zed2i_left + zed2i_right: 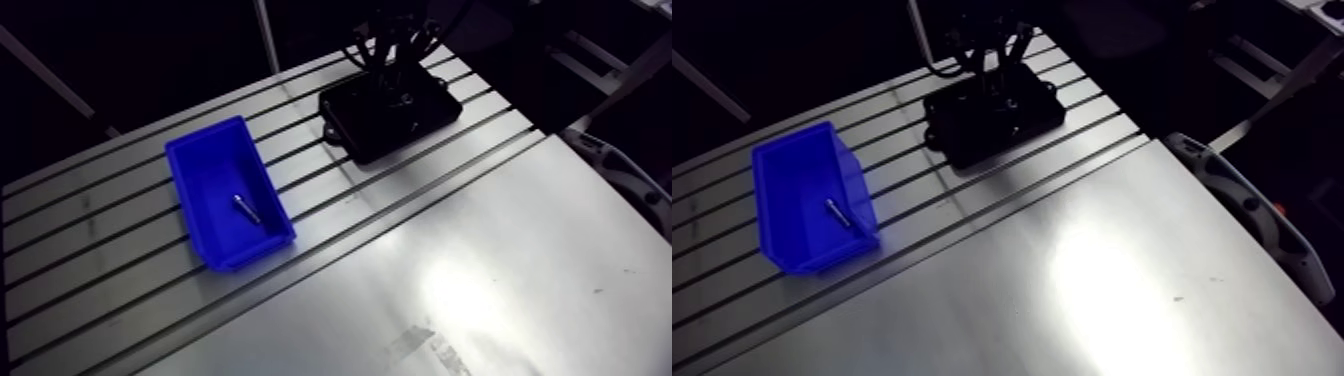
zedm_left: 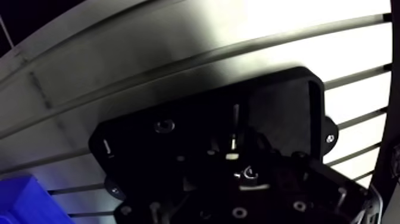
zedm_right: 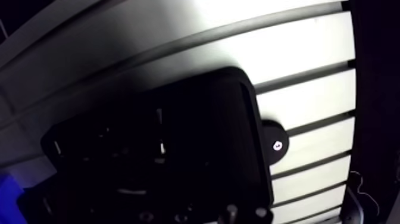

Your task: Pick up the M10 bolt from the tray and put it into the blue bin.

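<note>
I see a bolt (image 1: 246,209) lying inside the blue bin (image 1: 212,172) on the bench (image 1: 500,260). The fingers (image 1: 393,80) hang over the black tray (image 1: 375,135) near the bin, and it's too dark for me to tell whether they're open or closed.

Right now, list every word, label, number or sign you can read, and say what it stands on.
No text can be read in any view.
Blue bin: plain walls, no label.
Bolt lying in the bin: too small to show any marking.
Black tray: no print; the small bright specks on it in the wrist view are too blurred to read.
Table: bare slotted aluminium, no sign.
</note>
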Controlling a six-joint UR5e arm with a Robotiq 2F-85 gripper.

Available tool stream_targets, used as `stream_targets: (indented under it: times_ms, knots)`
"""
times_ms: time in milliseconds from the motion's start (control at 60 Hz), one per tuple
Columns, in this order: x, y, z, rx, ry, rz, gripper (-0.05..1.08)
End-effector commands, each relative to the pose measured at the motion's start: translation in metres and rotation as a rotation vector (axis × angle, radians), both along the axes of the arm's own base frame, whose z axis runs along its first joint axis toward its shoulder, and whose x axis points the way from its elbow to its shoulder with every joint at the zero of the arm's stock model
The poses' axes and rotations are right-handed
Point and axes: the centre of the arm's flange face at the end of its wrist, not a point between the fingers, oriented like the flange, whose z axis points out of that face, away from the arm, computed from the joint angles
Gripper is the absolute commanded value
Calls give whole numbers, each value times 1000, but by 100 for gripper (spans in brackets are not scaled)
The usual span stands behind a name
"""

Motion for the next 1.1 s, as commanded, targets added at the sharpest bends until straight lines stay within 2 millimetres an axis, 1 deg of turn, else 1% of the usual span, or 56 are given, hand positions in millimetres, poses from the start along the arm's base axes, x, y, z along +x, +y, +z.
stream_targets:
  times_ms: [17,133,167,200,1000,1100]
  knots:
    - [0,0,-1,-1,-2,0,63]
    - [0,0,-2,-2,-3,0,63]
    - [0,0,-2,-1,-2,-1,67]
    - [0,0,-1,-1,-2,-1,68]
    - [0,1,-3,19,-6,5,72]
    - [0,0,-3,20,-5,6,78]
